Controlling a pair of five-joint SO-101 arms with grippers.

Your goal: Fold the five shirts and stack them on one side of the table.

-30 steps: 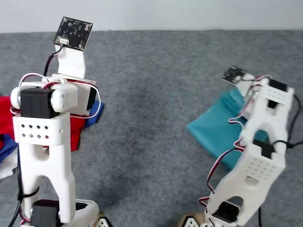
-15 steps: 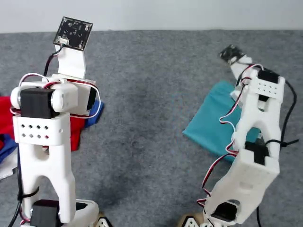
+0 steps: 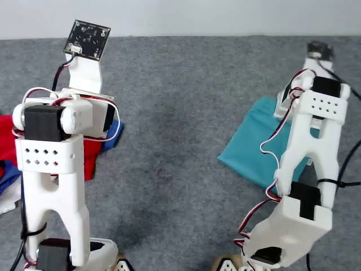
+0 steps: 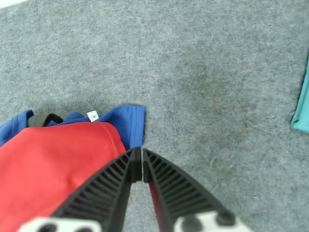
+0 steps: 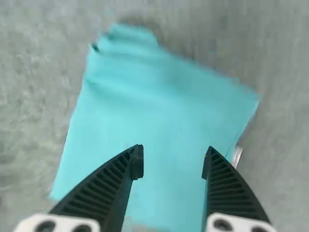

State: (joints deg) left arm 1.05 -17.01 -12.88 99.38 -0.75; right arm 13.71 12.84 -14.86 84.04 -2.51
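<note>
A folded teal shirt [image 3: 256,145] lies flat on the right side of the grey table, partly under the right arm; it also fills the middle of the right wrist view [image 5: 159,130]. My right gripper [image 5: 172,162] hangs open above it, nothing between its fingers. At the left edge a red shirt [image 3: 7,141] lies on a blue shirt [image 3: 114,135]; the left wrist view shows the red shirt [image 4: 53,169] over the blue shirt [image 4: 123,118]. My left gripper [image 4: 142,165] is shut and empty, above the red shirt's corner.
The grey felt table [image 3: 180,113] spreads between the two arms. A bit of white cloth [image 3: 7,203] shows at the left edge below the red and blue shirts. The table's far edge meets a pale wall [image 3: 225,17].
The right arm has lifted and turned, still over the teal shirt, which stays flat. The left arm has not moved.
</note>
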